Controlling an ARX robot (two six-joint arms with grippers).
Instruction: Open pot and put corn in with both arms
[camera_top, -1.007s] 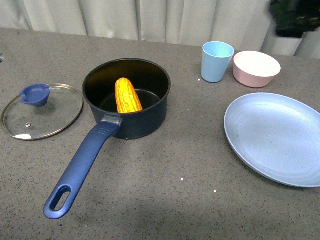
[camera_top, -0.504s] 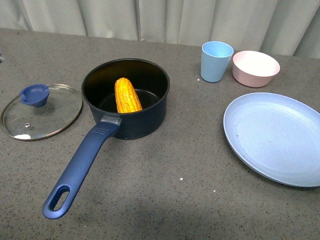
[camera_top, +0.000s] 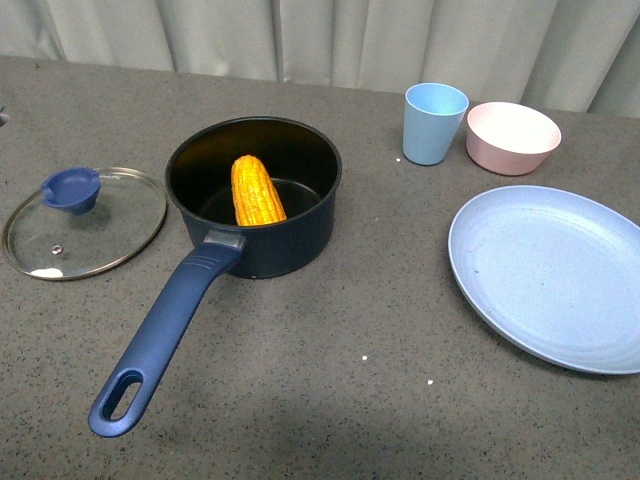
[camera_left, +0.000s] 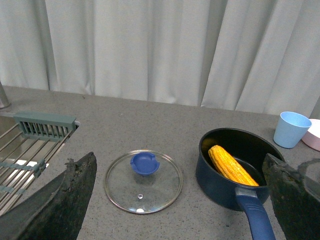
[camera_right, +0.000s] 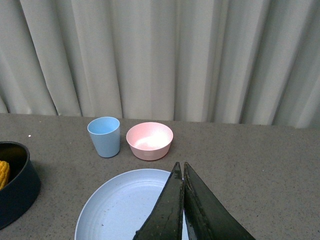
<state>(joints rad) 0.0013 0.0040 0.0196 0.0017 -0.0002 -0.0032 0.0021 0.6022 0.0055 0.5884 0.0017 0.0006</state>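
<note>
At the left of the front view the glass lid is lying flat on the counter, beside the pot. The corn is leaning inside it. At the right a cup, bowl and plate are sitting. The left gripper is gaping wide and empty; the right gripper is pressing its fingers together, empty.
</note>
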